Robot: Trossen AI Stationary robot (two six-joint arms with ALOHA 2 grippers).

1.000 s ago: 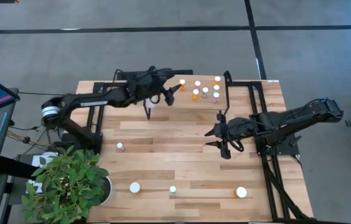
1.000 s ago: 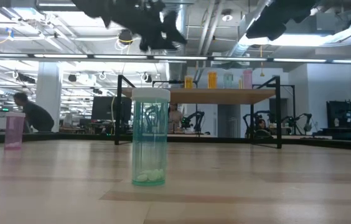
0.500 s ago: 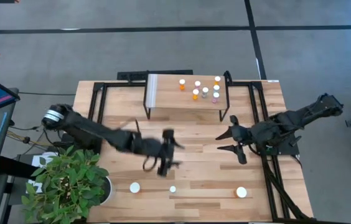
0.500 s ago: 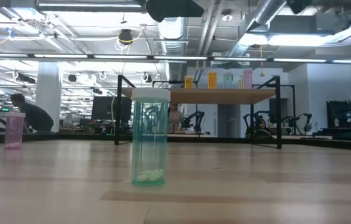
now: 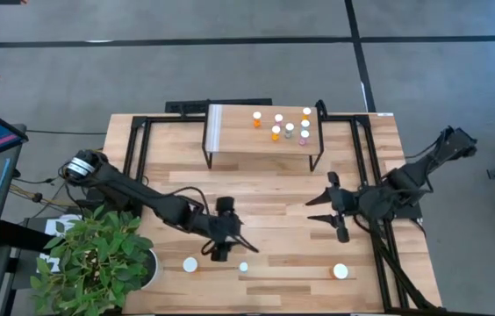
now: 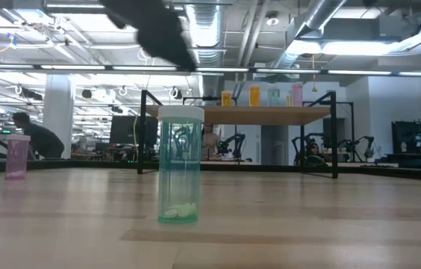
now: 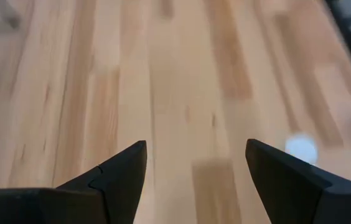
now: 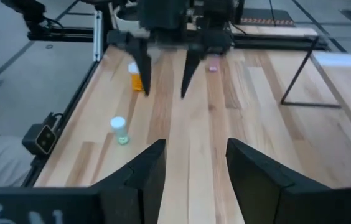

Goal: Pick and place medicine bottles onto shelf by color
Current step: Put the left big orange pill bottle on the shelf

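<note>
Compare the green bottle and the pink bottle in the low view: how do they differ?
The green bottle has a clear green body; the pink bottle is pink. The green bottle stands near the camera, the pink bottle farther back on the left. White pills show in the green bottle; the pink bottle's contents are unclear. Both stand upright on the table.

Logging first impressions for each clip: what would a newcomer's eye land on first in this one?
Probably the left arm stretched low across the table, its open left gripper hanging near the front edge above a small green bottle. Next, the cluster of white-capped bottles on the shelf at the table's back. In the low view, the green bottle stands large in the foreground, pills at its bottom.
</note>
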